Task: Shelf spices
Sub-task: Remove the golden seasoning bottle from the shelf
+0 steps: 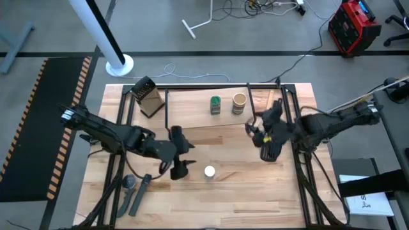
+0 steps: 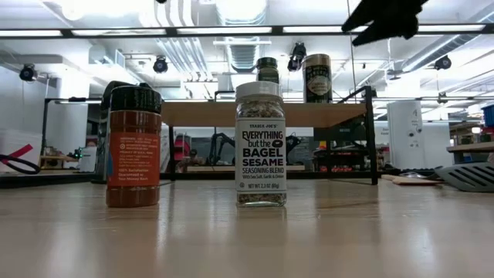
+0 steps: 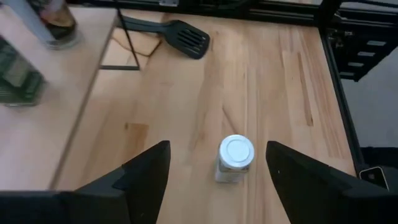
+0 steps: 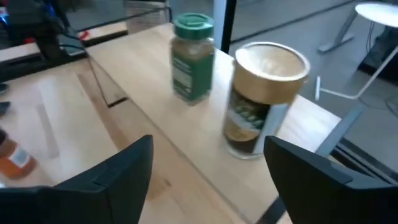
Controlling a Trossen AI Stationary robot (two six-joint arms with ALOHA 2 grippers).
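The light-wood shelf (image 1: 192, 105) stands at the table's far middle. The green jar (image 1: 215, 104) and the tan-topped jar (image 1: 239, 102) stand upright on it; both also show in the right wrist view, the green jar (image 4: 191, 57) and the tan-topped jar (image 4: 264, 99). The white-topped jar (image 1: 209, 171) stands on the tabletop nearer the front, and the black-topped jar (image 2: 133, 147) stands to its left. My left gripper (image 3: 217, 149) is open, above the table, with the white-topped jar (image 3: 235, 158) ahead between its fingers. My right gripper (image 4: 208, 146) is open, raised near the shelf's right end.
A knife block stands at the shelf's left end. A black spatula (image 3: 180, 37) lies on the table by the shelf's right leg. A grey utensil (image 1: 133, 190) lies near the front left. Black frame rails (image 1: 300, 172) run along the table's sides.
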